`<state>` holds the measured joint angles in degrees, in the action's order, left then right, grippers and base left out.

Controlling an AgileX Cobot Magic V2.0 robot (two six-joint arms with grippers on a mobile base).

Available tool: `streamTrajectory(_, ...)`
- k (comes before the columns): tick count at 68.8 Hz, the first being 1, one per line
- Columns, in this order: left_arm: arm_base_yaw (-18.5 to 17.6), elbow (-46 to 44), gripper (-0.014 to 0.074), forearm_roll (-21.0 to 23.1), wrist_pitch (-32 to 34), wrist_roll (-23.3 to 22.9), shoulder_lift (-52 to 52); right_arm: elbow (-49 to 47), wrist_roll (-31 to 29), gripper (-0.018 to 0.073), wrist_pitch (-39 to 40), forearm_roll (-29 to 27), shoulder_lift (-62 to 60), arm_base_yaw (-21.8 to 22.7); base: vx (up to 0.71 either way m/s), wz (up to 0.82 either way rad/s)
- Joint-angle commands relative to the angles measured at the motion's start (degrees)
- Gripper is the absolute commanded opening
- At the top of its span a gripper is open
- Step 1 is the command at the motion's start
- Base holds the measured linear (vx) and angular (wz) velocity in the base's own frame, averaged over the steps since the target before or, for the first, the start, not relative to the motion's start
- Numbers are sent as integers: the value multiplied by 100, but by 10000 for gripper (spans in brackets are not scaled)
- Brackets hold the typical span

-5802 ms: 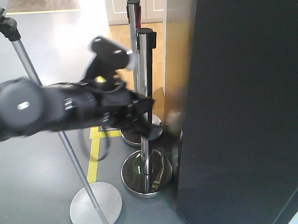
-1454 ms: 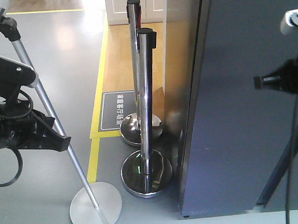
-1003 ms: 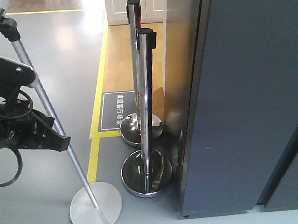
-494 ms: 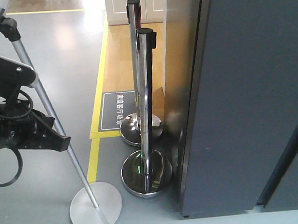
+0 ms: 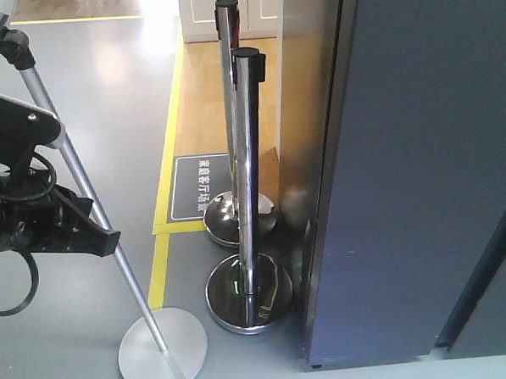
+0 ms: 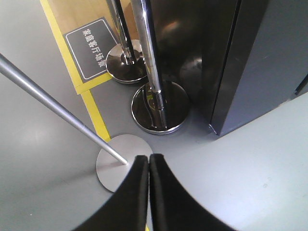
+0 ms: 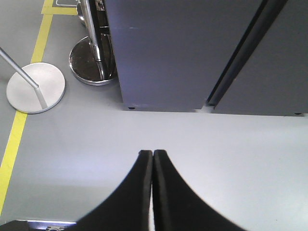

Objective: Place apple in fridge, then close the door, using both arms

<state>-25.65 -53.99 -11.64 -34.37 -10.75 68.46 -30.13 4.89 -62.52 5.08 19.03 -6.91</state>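
The fridge (image 5: 421,164) fills the right of the front view as a tall dark grey-black block. Its door (image 7: 163,53) lies flat and closed, so the white interior is hidden. The apple is out of view. My left arm (image 5: 34,222) hangs low at the left edge, well away from the fridge. In the left wrist view my left gripper (image 6: 148,156) is shut with nothing in it, pointing at the floor. My right gripper (image 7: 152,151) is likewise shut and empty, over grey floor in front of the fridge's base.
Two chrome stanchions (image 5: 250,291) (image 5: 237,216) stand just left of the fridge. A slanted silver pole stand with a round base (image 5: 162,355) crosses beside my left arm. Yellow floor tape (image 5: 161,262) and a dark floor sign (image 5: 200,185) lie behind. A dark seam (image 7: 236,62) separates two grey panels.
The door has swung shut since the earliest frame and my left arm dropped back to the left. My right arm has left the front view's right edge. Nothing moved in the last second.
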Motion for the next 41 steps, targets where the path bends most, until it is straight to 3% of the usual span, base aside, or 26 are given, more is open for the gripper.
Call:
streamTrajectory(1,-3,-151,-6,-56,282,-64,-145,-126,-31,-3,279,39,55,4,0,0)
streamTrajectory(12,141,-130,-6,-99,255,-58,-421,-126,-31,-3,273,57,55,9,0,0)
streamTrajectory(20,483,205,-6,-30,454,-111,-898,-126,-31,-3,280,25,55,15,0,0)
streamTrajectory(28,877,916,-6,145,1018,-111,-1530,-126,-31,-3,274,31,55,15,0,0)
streamTrajectory(41,1505,2577,-6,809,2059,-111,-2958,-126,-31,-3,274,31,55,15,0,0)
